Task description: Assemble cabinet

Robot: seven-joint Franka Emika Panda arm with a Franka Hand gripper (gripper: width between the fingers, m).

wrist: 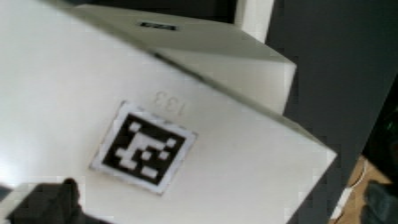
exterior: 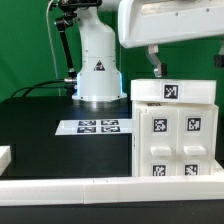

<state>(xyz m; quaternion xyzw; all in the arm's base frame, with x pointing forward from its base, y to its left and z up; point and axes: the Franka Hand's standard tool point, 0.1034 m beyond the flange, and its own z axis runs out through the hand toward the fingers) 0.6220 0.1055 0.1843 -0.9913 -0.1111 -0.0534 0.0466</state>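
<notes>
You have the black table [exterior: 40, 140] as the largest thing here, with a white rail [exterior: 60, 187] along its near edge; on it, toward the exterior view's right, stands the cabinet [exterior: 172, 140], a white box whose front carries several square markers and whose top piece [exterior: 172, 92] bears one more; that piece seems to overhang the body a little toward the exterior view's left, so judge it as possibly not fully seated. Behind it, the white pedestal [exterior: 98, 65] with its triangle sign stands well clear; the marker board [exterior: 98, 127] lies flat between pedestal and cabinet.

The arm comes in from above on the right, and the gripper [exterior: 155, 65] hangs just over the top piece over its right half; whether it touches, you cannot tell. The wrist view shows only a white face with a marker [wrist: 146, 145] close up and a dark finger [wrist: 50, 203] at the frame edge; the fingers are spread wide, holding nothing.

Your main risk is pressing off-centre: that could tip or slide the top piece, or shove the cabinet along the smooth table; with the fingers spread wide, you may also catch an edge.
</notes>
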